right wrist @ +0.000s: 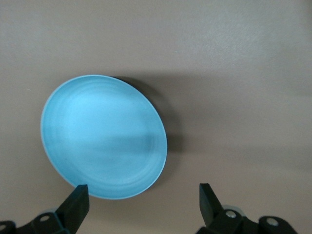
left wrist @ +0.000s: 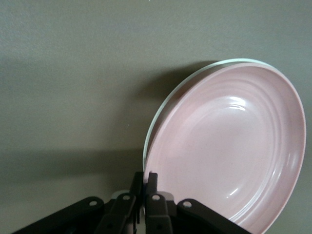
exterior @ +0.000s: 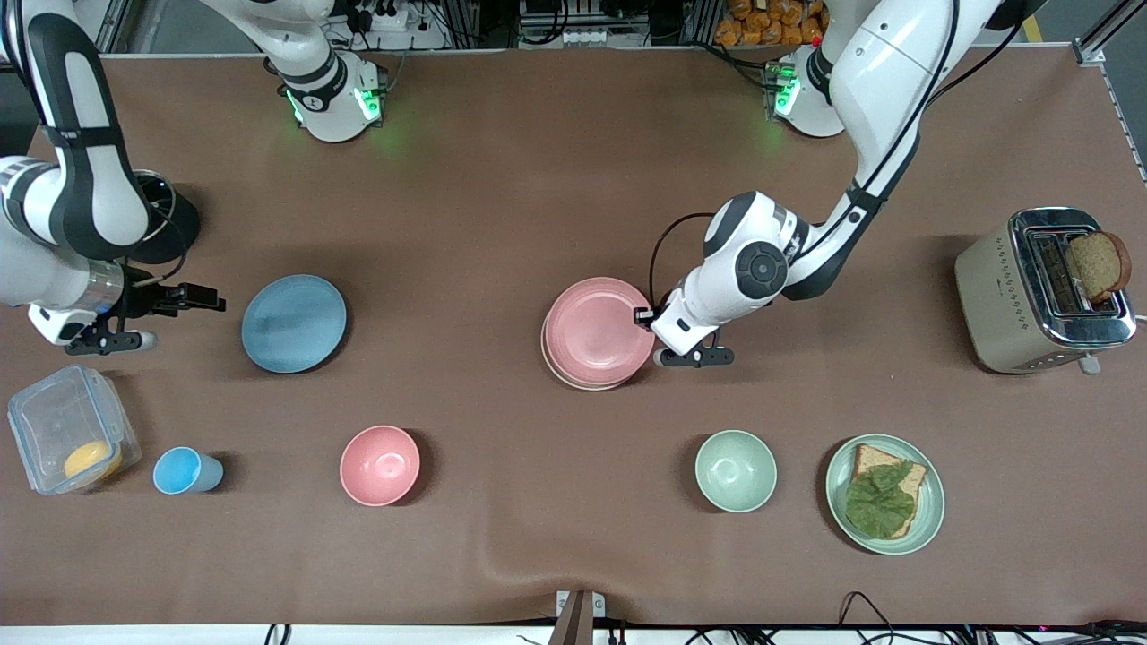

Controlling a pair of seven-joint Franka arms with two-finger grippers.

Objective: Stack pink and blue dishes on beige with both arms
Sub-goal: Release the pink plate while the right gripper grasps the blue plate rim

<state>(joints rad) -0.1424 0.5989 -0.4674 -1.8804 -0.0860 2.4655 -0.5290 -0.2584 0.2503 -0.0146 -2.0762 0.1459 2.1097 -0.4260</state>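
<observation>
The pink plate [exterior: 596,330] is held just over the beige plate [exterior: 573,382] at the table's middle, and only a thin crescent of beige rim shows under it. My left gripper [exterior: 645,316] is shut on the pink plate's rim at the side toward the left arm's end. In the left wrist view the fingers [left wrist: 152,181] pinch the pink plate [left wrist: 229,146] with the pale beige rim [left wrist: 165,105] beneath. The blue plate [exterior: 294,322] lies flat toward the right arm's end. My right gripper [exterior: 213,300] hangs open beside it; the right wrist view shows the blue plate [right wrist: 102,136] just past the gripper [right wrist: 144,195].
Nearer the front camera stand a clear container [exterior: 72,441] holding something orange, a blue cup [exterior: 184,471], a pink bowl [exterior: 380,464], a green bowl [exterior: 736,470] and a green plate [exterior: 932,502] with bread and a leaf. A toaster [exterior: 995,278] stands at the left arm's end.
</observation>
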